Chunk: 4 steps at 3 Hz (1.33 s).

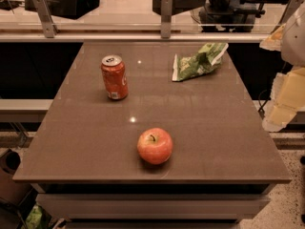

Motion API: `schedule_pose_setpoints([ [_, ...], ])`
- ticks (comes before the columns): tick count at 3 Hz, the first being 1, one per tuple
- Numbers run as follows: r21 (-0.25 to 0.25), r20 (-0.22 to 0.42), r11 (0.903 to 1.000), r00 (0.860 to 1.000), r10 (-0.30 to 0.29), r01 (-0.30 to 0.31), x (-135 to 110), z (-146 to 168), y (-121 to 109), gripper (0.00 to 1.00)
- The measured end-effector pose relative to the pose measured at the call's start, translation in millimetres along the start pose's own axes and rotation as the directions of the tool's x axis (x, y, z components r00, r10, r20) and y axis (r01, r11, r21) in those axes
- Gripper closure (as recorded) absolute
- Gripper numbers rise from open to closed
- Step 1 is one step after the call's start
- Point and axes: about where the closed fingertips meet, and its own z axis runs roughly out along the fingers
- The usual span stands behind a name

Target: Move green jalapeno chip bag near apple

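Observation:
The green jalapeno chip bag (198, 61) lies crumpled at the far right of the brown table (205, 128), green with white patches. The apple (155, 146), red-orange with a short dark stem, sits near the table's front edge, about in the middle. The bag and the apple are well apart. My gripper (281, 109) hangs at the right edge of the view, off the table's right side, level with the table's middle. It is to the right of the bag and touches nothing.
An orange soda can (114, 77) stands upright at the far left of the table. A counter rail with metal posts (166, 15) runs behind the table. Speckled floor (290, 199) shows to the right.

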Motion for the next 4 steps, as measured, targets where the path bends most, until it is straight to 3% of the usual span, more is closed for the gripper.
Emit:
schedule_pose_setpoints([
  [1,0.010,0.007,1.0000,1.000,-0.002,0.002,-1.2,-1.8,-3.1,0.00],
  [3,0.120,0.039,0.9916,0.998,0.043,-0.048,-24.8,19.9,-73.2,0.00],
  [4,0.145,0.092,0.9860,0.993,0.070,-0.083,-29.9,42.8,-108.6,0.00],
])
